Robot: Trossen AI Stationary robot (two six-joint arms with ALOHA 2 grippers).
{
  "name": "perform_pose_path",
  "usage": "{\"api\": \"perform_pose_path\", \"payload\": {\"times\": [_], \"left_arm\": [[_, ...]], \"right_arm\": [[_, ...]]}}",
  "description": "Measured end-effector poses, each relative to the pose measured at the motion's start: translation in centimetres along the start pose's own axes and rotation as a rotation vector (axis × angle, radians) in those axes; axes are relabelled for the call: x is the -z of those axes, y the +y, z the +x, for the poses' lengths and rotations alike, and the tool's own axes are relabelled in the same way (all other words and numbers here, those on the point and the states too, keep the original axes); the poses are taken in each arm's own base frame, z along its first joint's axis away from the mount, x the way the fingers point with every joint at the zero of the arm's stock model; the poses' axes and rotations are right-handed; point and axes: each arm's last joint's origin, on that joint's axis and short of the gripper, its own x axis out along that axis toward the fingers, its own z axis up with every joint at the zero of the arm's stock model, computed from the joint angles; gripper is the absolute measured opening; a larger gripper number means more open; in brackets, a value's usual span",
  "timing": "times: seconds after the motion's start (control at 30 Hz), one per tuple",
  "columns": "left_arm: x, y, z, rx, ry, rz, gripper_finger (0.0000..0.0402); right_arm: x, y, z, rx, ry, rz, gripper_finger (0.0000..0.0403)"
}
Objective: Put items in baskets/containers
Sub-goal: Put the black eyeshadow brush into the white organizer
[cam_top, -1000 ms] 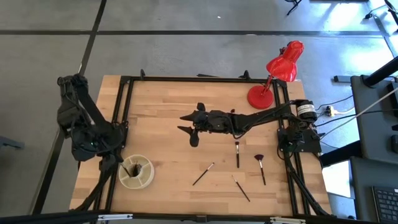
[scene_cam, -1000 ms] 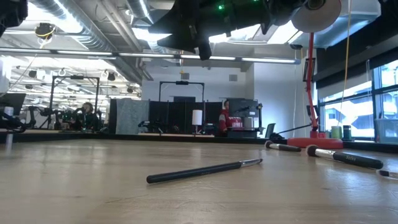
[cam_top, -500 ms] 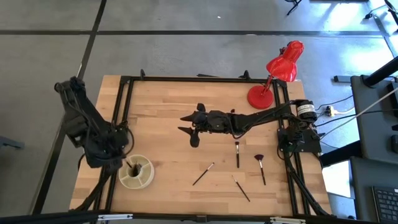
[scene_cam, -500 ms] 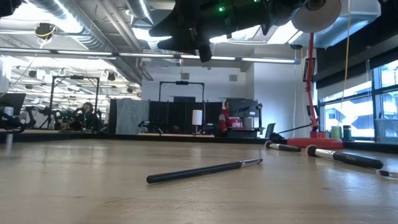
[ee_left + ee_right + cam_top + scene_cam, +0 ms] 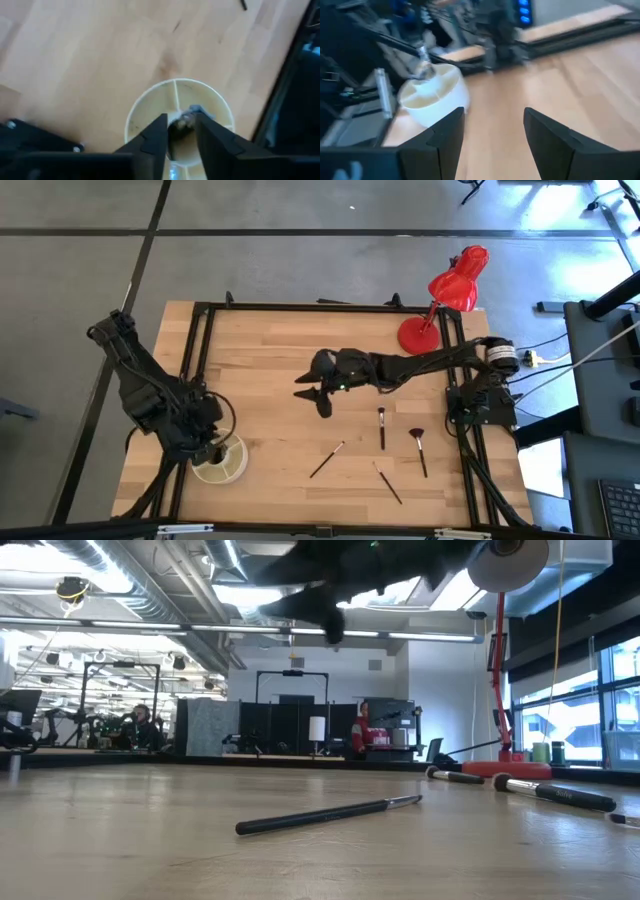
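Note:
A round cream-white container with inner dividers stands near the table's near left corner; it also shows in the left wrist view and the right wrist view. My left gripper hangs over its left part, opening around a makeup brush. My right gripper is open and empty above the table's middle. Several thin brushes lie flat on the wood: a dark one, one, a fan-tipped one and one. My left gripper is opening its two fingers around the brush, coming from above and pointing down into the container. A grey tuft and a bluish collar show just past the fingertips, over the container's inside. The fingertips hide the exact place of contact.
A red desk lamp stands on its round base at the far right. Black frame rails run along the table's edges. In the low view a dark brush lies in front, and two more lie at the right.
My left gripper has moved toward the table's right edge, from beside the container to over its left part, carrying the brush with it. My right gripper has shifted a little toward the table's right edge, staying open.

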Motion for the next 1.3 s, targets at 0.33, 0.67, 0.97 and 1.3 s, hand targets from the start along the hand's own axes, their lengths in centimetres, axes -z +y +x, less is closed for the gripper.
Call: {"api": "perform_pose_path", "payload": {"times": [0.33, 0.67, 0.97, 1.3], "left_arm": [[-3.9, 0.1, 1.5, -0.203, -0.424, -0.014, 0.0165], [-12.5, -5.1, 11.1, -0.140, -0.520, 0.159, 0.0153], [-16.0, -8.0, 22.2, 0.094, -0.534, 0.129, 0.0141], [-16.5, -8.3, 30.3, 0.065, -0.527, 0.156, 0.0141]], "right_arm": [[-2.1, 4.8, -8.6, 0.416, 0.044, -0.143, 0.0204], [4.3, 8.6, -10.3, 0.334, 0.212, -0.050, 0.0204], [8.7, 8.4, -13.7, 0.614, 0.501, 0.127, 0.0204], [9.9, 8.8, -15.8, 0.771, 0.528, 0.166, 0.0204]]}}
